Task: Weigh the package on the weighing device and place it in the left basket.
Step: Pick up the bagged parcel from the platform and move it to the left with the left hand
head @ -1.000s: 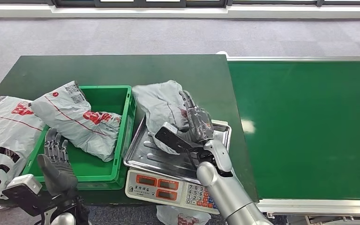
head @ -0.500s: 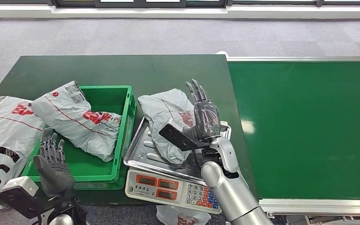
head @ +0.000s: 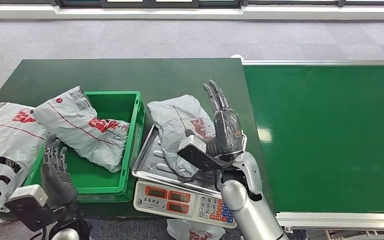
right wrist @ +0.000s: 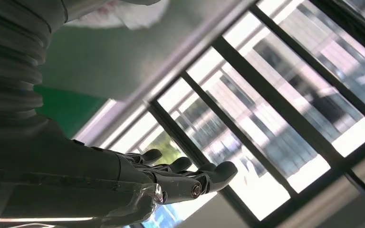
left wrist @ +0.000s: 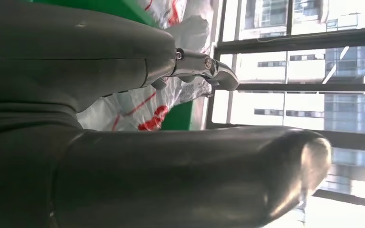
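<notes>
A grey plastic package (head: 180, 127) with red print lies across the steel tray (head: 156, 161) of the weighing scale (head: 180, 196), its upper end hanging over the tray's far rim. My right hand (head: 222, 122) stands open just right of the package, fingers straight and pointing up, holding nothing; its fingers (right wrist: 190, 178) are also spread in the right wrist view. My left hand (head: 55, 172) hovers open at the near left corner of the green basket (head: 135, 145). Another grey package (head: 82, 127) lies in that basket, also seen past the left hand (left wrist: 123, 156).
A large grey bag (head: 2, 145) lies on the dark green table (head: 130, 75) left of the basket. A green conveyor belt (head: 330, 135) runs along the right side. Part of another package (head: 190, 232) shows under the scale's front edge.
My right hand has risen to the right of the package. The package has settled on the scale tray. My left hand barely shifted.
</notes>
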`<action>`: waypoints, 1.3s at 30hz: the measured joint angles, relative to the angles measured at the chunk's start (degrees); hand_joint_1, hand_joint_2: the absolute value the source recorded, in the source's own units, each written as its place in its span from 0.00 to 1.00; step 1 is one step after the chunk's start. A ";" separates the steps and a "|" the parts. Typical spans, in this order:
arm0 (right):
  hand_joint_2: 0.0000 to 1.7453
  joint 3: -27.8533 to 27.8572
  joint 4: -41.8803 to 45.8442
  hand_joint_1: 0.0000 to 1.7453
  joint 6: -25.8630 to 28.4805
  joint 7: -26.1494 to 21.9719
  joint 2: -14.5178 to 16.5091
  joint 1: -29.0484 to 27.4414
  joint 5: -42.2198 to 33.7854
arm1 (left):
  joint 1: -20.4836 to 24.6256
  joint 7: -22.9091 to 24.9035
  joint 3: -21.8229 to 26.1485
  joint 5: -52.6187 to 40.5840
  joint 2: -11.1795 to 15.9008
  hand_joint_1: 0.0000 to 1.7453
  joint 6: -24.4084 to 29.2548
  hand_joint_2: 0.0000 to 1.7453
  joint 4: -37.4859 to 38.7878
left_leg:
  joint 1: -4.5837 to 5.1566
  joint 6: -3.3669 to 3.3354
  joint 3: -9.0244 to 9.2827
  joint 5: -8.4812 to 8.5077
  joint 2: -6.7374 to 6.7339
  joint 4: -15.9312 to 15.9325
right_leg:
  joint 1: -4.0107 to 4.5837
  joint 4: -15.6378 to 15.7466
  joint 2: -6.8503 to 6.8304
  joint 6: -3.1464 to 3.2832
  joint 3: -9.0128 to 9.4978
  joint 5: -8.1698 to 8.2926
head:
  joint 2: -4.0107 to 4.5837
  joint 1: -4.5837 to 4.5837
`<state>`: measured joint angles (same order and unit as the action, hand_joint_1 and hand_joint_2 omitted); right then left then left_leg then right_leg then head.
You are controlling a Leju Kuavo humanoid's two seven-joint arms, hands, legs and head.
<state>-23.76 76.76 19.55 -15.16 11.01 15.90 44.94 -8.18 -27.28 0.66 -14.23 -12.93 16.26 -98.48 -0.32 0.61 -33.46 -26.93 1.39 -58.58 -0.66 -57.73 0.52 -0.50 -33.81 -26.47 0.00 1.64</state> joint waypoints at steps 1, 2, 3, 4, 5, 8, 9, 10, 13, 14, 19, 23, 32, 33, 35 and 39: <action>1.00 0.00 1.81 0.00 1.97 -1.80 -0.06 -0.72 -0.03 | 0.52 1.67 -0.38 -4.97 0.10 0.00 0.68 0.00 0.12 | 0.00 0.00 -0.01 0.00 0.01 -0.01 | 0.00 0.00 0.00 0.00 -0.02 0.00 | 0.00 -0.01; 1.00 -0.01 3.70 0.00 4.14 -3.87 -0.11 -1.31 -0.03 | 1.45 3.70 -1.11 -10.82 0.32 0.00 1.33 0.00 0.57 | 0.00 0.00 -0.02 0.00 0.01 -0.01 | 0.00 0.01 -0.02 0.00 -0.02 0.00 | 0.00 -0.01; 1.00 -0.07 5.55 0.00 6.22 -5.88 -0.14 -1.83 -0.03 | 2.76 5.77 -2.12 -16.78 0.61 0.00 1.99 0.00 1.42 | 0.01 -0.01 -0.03 0.01 0.02 -0.01 | -0.01 0.01 -0.03 0.00 0.00 0.01 | 0.00 -0.01; 1.00 -0.24 7.45 0.00 8.22 -7.77 -0.16 -2.34 -0.12 | 4.39 7.76 -3.25 -22.17 0.94 0.00 2.77 0.00 2.62 | 0.01 -0.01 -0.02 0.01 0.01 -0.01 | -0.01 0.01 -0.04 0.01 0.03 0.02 | 0.00 0.00; 1.00 -0.49 9.18 0.00 9.94 -9.35 -0.19 -2.79 -0.42 | 6.04 9.42 -4.41 -26.54 1.29 0.00 3.49 0.00 4.12 | 0.01 -0.01 -0.01 0.01 0.00 -0.01 | -0.01 0.01 -0.04 0.02 0.05 0.03 | 0.00 0.00; 1.00 -1.55 13.40 0.00 14.00 -13.53 -0.43 -3.89 -3.85 | 11.33 12.13 -7.41 -32.25 2.52 0.00 4.27 0.00 9.61 | 0.01 0.00 0.05 0.03 -0.06 -0.02 | -0.01 0.01 0.01 0.04 0.01 0.08 | 0.00 -0.01; 1.00 -1.86 14.60 0.00 15.51 -15.15 -0.63 -4.08 -5.59 | 13.76 12.44 -8.47 -32.91 3.02 0.00 3.88 0.25 12.50 | 0.01 -0.02 0.04 0.06 -0.05 -0.03 | -0.01 0.01 -0.01 0.04 0.00 0.10 | 0.00 -0.01; 1.00 -2.11 15.53 0.00 16.88 -16.56 -0.86 -4.13 -7.11 | 16.60 12.33 -9.52 -33.12 3.48 0.00 3.22 0.50 16.06 | 0.02 -0.04 0.02 0.11 0.02 -0.03 | -0.01 0.01 -0.06 0.03 0.01 0.13 | 0.00 0.00; 1.00 -2.99 17.02 0.00 19.29 -18.84 -1.61 -3.74 -10.06 | 26.24 10.33 -13.34 -32.61 4.59 0.00 -0.29 0.75 29.25 | 0.02 -0.02 -0.06 0.26 0.15 -0.03 | -0.02 0.00 -0.17 0.03 0.02 0.25 | 0.00 0.00; 1.00 -3.28 17.15 0.00 19.52 -19.14 -1.80 -3.48 -10.75 | 29.18 9.65 -14.83 -32.50 4.64 0.00 -1.75 0.50 33.57 | 0.02 0.00 -0.08 0.30 0.09 -0.03 | -0.02 0.00 -0.12 0.04 -0.03 0.31 | 0.00 0.00; 1.00 -4.22 16.99 0.00 19.88 -19.70 -2.44 -2.19 -12.90 | 37.95 8.93 -19.82 -32.94 3.75 0.00 -6.43 1.00 46.98 | 0.04 -0.02 -0.24 0.39 -0.07 -0.04 | -0.06 -0.01 0.04 0.00 -0.23 0.54 | 0.00 0.02; 1.00 -5.52 15.23 0.00 20.12 -20.02 -2.83 0.32 -14.86 | 47.07 10.62 -25.61 -33.75 0.94 0.00 -10.21 1.00 60.07 | 0.06 -0.04 -0.26 0.40 -0.12 -0.05 | -0.07 -0.01 0.10 0.00 -0.25 0.56 | 0.00 0.00; 1.00 -7.03 11.49 0.00 20.20 -21.20 -2.98 4.08 -16.59 | 53.79 13.82 -31.73 -35.22 -3.54 0.00 -15.24 1.00 74.69 | 0.06 -0.04 -0.30 0.40 -0.11 -0.02 | -0.06 -0.02 0.08 0.01 -0.28 0.54 | 0.00 0.00; 1.00 -7.07 11.25 0.00 20.20 -21.47 -2.98 4.21 -16.80 | 53.90 13.86 -32.00 -35.40 -3.58 0.00 -15.53 1.00 75.29 | 0.06 -0.04 -0.30 0.41 -0.11 -0.02 | -0.06 -0.02 0.08 0.01 -0.28 0.54 | 0.00 0.00; 1.00 -7.11 10.83 0.00 20.20 -21.75 -2.98 4.42 -17.10 | 54.08 13.95 -32.46 -35.62 -3.60 0.00 -15.87 1.00 76.23 | 0.06 -0.05 -0.30 0.41 -0.10 -0.02 | -0.06 -0.02 0.07 0.01 -0.27 0.54 | 0.00 0.00; 1.00 -7.17 10.16 0.00 20.20 -21.93 -2.98 4.59 -17.21 | 54.34 14.11 -33.07 -35.88 -3.60 0.75 -16.04 1.00 77.53 | 0.06 -0.05 -0.29 0.42 -0.10 -0.02 | -0.06 -0.02 0.07 0.01 -0.25 0.55 | 0.00 0.00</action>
<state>-30.93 86.91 39.76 -37.09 8.02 20.49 27.74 46.16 -13.17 -32.40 -50.11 -16.52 0.22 -20.94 -0.26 0.57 -33.75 -26.50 1.29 -58.60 -0.73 -57.75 0.59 -0.49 -34.06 -25.93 0.00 1.64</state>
